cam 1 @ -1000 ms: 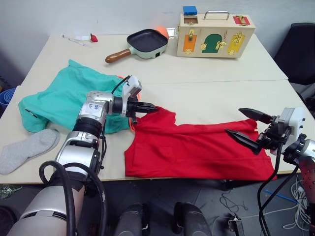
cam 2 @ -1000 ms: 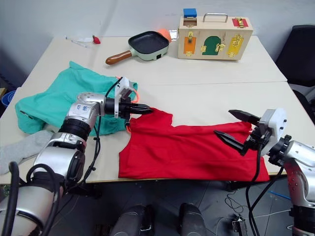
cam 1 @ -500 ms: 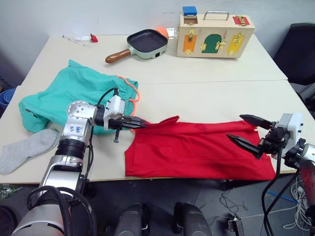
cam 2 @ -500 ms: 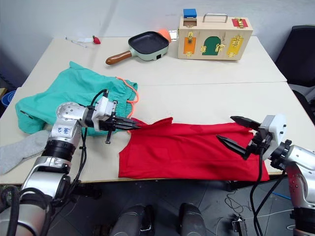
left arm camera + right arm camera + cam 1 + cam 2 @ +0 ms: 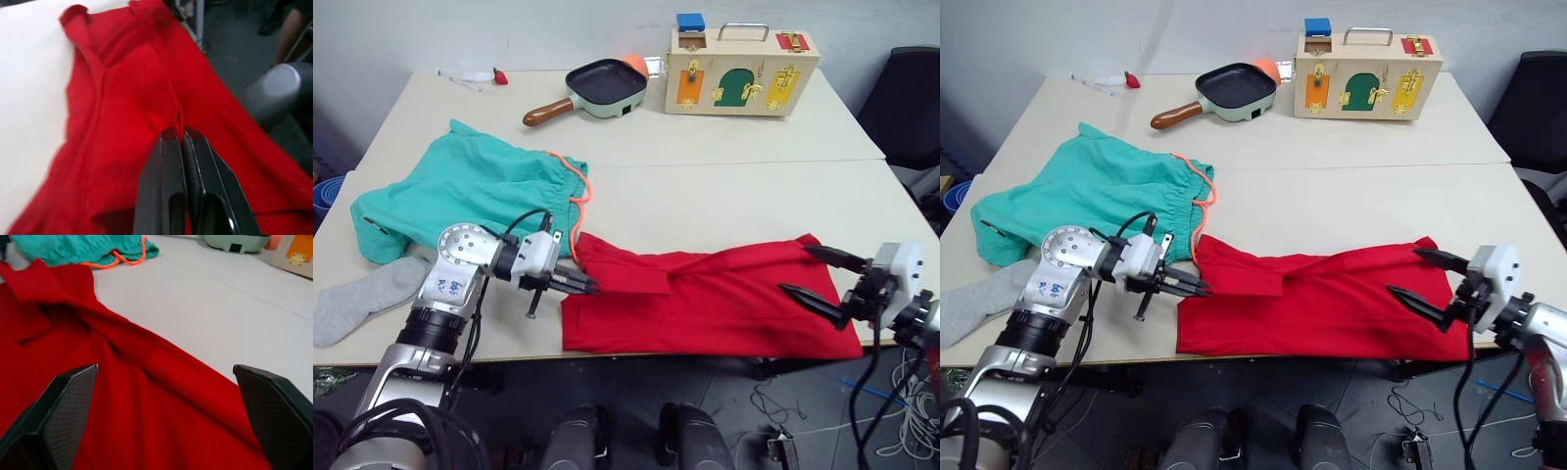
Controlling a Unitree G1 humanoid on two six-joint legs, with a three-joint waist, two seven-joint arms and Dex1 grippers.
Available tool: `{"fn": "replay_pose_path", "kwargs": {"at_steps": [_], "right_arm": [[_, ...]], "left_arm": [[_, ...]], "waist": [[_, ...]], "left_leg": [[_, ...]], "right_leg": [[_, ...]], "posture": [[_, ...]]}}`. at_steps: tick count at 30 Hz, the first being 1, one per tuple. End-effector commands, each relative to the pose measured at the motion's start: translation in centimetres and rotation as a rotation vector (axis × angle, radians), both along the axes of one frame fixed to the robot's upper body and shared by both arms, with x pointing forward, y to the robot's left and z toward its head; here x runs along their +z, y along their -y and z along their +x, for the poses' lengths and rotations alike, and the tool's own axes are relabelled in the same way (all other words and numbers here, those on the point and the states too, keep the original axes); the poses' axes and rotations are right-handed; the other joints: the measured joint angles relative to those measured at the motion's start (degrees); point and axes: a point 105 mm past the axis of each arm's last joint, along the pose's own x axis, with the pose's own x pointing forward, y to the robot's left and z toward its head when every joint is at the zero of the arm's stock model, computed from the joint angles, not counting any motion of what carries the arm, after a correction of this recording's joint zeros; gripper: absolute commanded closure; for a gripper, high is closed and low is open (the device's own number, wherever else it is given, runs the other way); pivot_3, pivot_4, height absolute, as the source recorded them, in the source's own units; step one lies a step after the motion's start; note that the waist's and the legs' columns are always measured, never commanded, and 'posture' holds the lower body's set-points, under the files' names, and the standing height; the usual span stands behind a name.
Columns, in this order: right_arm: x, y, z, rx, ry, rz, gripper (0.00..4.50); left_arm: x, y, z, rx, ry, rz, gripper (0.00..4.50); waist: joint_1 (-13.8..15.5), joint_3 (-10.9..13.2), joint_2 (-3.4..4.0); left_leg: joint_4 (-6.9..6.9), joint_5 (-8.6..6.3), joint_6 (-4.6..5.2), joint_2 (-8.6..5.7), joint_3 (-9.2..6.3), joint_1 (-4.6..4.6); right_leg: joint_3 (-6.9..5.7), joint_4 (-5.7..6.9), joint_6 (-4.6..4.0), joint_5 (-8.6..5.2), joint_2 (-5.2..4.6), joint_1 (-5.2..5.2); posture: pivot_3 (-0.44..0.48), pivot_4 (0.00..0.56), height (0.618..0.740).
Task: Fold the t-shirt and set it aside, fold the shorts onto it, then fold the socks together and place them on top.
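Red t-shirt (image 5: 724, 299) cloth sits pinched in your left gripper (image 5: 585, 286) at its near-left edge, while your right gripper (image 5: 824, 279) hovers spread wide over the far-right end.

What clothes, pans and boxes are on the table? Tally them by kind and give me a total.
Clothes: 4 (t-shirt, shorts, 2 socks)
Pans: 1 (frying pan)
Boxes: 1 (wooden latch box)
Total: 6
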Motion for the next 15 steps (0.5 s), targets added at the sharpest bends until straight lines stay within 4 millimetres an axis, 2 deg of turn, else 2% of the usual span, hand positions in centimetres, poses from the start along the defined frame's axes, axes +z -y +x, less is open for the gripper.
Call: {"fn": "replay_pose_path", "kwargs": {"at_steps": [1,8,12,15], "right_arm": [[1.2,1.6,-0.2,-0.028,0.043,-0.039,0.0],[1.2,2.3,0.1,-0.038,0.043,-0.057,0.0],[1.3,2.6,0.2,-0.056,0.04,-0.065,0.0],[1.5,3.2,0.5,-0.087,0.022,-0.065,0.0]], "left_arm": [[-0.2,-0.3,-1.8,-0.116,-0.021,0.05,4.49],[-0.7,-0.7,-2.0,-0.109,-0.021,0.07,4.49],[-1.0,-0.7,-2.3,-0.092,-0.08,0.069,4.49],[0.1,-0.3,-2.2,-0.031,-0.159,-0.001,3.85]], "waist": [[0.0,0.0,0.0],[-0.1,0.0,0.01],[-0.1,0.0,0.01],[-0.1,0.0,0.01]], "left_leg": [[0.0,0.0,0.0,0.01,-0.01,0.0],[-0.02,-0.02,-0.03,0.03,-0.01,0.02],[-0.04,-0.03,-0.06,0.03,-0.02,0.02],[-0.03,-0.03,-0.06,0.03,-0.03,0.01]], "right_leg": [[0.01,-0.01,0.0,0.0,0.0,0.0],[0.01,-0.01,-0.02,-0.01,-0.02,0.0],[0.01,-0.01,-0.02,-0.01,-0.02,-0.01],[0.01,-0.02,-0.02,-0.01,-0.03,-0.01]], "posture": [[0.0,0.15,0.74],[0.0,0.15,0.74],[0.0,0.15,0.74],[0.0,0.15,0.74]]}}
